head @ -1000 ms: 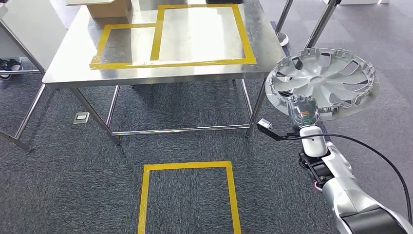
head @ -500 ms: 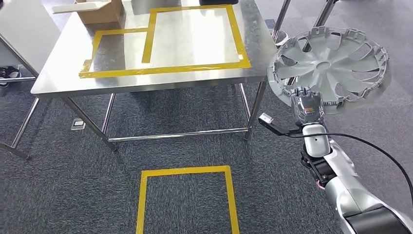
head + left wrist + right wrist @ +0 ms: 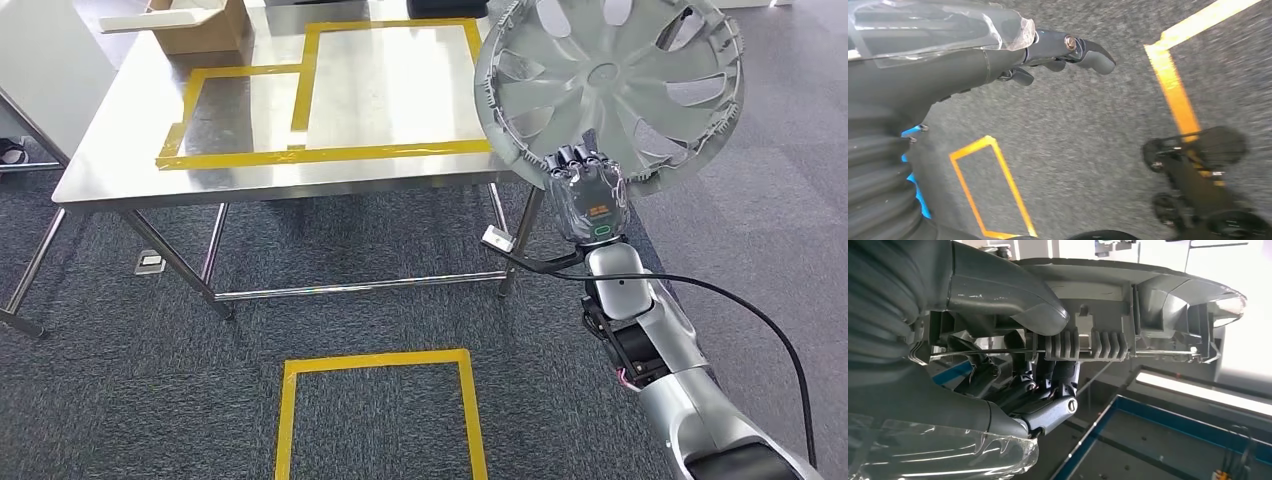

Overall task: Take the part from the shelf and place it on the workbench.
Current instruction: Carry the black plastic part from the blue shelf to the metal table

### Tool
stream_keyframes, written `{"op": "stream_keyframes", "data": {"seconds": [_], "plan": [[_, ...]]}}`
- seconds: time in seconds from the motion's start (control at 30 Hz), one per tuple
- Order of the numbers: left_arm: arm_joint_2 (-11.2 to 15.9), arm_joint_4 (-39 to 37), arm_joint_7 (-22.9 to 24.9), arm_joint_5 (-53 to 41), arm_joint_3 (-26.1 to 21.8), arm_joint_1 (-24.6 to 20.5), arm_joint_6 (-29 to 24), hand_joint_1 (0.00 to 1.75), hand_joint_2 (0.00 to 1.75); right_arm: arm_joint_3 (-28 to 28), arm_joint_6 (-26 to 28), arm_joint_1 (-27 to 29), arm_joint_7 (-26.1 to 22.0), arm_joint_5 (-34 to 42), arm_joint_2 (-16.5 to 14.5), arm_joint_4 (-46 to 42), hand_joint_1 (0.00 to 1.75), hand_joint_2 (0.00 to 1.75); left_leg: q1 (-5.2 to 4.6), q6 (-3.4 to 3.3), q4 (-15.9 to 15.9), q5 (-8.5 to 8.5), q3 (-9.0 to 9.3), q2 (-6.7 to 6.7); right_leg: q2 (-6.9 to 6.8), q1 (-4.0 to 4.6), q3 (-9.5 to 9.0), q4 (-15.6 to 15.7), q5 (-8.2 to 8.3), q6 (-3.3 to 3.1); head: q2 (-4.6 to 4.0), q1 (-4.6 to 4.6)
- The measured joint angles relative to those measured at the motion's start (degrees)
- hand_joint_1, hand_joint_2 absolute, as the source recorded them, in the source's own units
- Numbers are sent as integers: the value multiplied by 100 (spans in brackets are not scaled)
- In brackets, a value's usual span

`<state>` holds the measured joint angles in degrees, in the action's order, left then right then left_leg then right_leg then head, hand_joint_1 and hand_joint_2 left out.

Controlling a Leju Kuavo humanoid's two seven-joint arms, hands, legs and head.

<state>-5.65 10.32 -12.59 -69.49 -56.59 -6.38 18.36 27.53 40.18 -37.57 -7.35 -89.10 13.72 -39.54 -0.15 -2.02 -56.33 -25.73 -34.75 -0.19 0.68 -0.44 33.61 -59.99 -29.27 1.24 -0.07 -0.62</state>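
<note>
Right robot hand (image 3: 590, 190): grasping silver plastic hubcap (image 3: 610, 85) by its rim (lifted to clear the edge).
Steel desk (image 3: 120, 165): just beyond.
Left robot hand (image 3: 1058, 50): released, hanging.

The steel table (image 3: 130, 150) has bare surface inside its yellow tape frames (image 3: 300, 150) — a cardboard box (image 3: 205, 30) stands at the far left corner, beyond the smaller frame.

A workshop or robot test lab: a steel bench (image 3: 300, 175) with yellow tape rectangles (image 3: 330, 150) along its near edge, a taped yellow square (image 3: 380, 362) on grey carpet (image 3: 130, 400), a cardboard box (image 3: 205, 30) at the bench's far left corner.
</note>
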Motion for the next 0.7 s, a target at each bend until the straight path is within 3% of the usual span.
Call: {"op": "stream_keyframes", "data": {"seconds": [0.1, 0.13, 0.17, 0.2, 0.27, 0.33, 0.4, 0.5, 0.57, 0.63, 0.67, 0.7], "plan": [[-4, 0, 0, 2, 0, -5, 0, 0, 175, -6, -1, 33, -15, 2, -79, -89, 175, 175, 25, -40, 16, -43, 73, -28, -14, -19, 565, -1074, -417, 71, 0, -7], [-7, 0, 0, 3, 0, 1, 0, 0, 175, -12, -1, 48, -26, 8, -99, -106, 175, 175, 26, -40, 13, -68, 98, -36, -15, -27, 748, -1361, -465, 90, 0, -5], [-7, 0, 0, 5, 0, 6, 0, 0, 175, -21, -1, 63, -61, 30, -123, -119, 175, 175, 29, -33, 10, -97, 131, -44, -16, -34, 834, -1438, -396, 102, 0, -5], [-7, 0, 0, 8, -1, 9, 0, 0, 175, -36, -1, 73, -120, 62, -156, -126, 175, 175, 32, -20, 5, -130, 173, -49, -20, -42, 800, -1266, -213, 106, 0, -5], [-5, 0, 0, 14, -2, 11, -2, 0, 175, -84, -1, 84, -282, 145, -256, -128, 175, 175, 36, 27, -13, -211, 256, -53, -41, -57, 502, -495, 251, 104, 0, -6], [3, -1, 0, 24, -2, 10, -9, 0, 175, -145, -1, 97, -387, 234, -405, -127, 175, 175, 20, 89, -51, -276, 268, -46, -52, -46, 261, 62, 442, 70, 0, -3], [7, -2, 0, 49, -2, 17, -26, 0, 175, -172, -1, 126, -400, 382, -541, -120, 175, 175, 11, 136, -68, -300, 244, -42, -44, -17, 221, 150, 399, 3, 0, 11], [-1, -2, 0, 91, -2, 31, -66, 0, 175, -369, -1, 192, -533, 566, -740, -42, 175, 175, 30, 213, -215, -425, 159, -36, -46, -40, 187, 160, 364, -111, 0, 33], [-2, -2, -1, 113, -3, 41, -95, 0, 175, -683, -1, 224, -732, 668, -895, 77, 175, 175, 44, 260, -821, -692, -164, -24, -52, -52, 156, 167, 339, -168, 0, 54], [-2, -3, -2, 121, -4, 64, -108, 0, 175, -1058, -1, 255, -950, 823, -1040, 243, 175, 175, 57, 281, -1595, -922, -618, -17, -53, -52, 130, 166, 312, -194, 0, 62], [-4, -3, -2, 123, -4, 79, -111, 0, 175, -1251, -2, 279, -1033, 878, -1102, 331, 175, 175, 62, 283, -1771, -907, -756, -15, -53, -51, 109, 166, 295, -196, 0, 63], [-6, -3, -2, 124, -5, 91, -115, 0, 175, -1439, -2, 310, -1081, 893, -1158, 417, 175, 175, 67, 282, -1703, -772, -771, -14, -52, -52, 79, 165, 274, -191, 0, 61]]}}
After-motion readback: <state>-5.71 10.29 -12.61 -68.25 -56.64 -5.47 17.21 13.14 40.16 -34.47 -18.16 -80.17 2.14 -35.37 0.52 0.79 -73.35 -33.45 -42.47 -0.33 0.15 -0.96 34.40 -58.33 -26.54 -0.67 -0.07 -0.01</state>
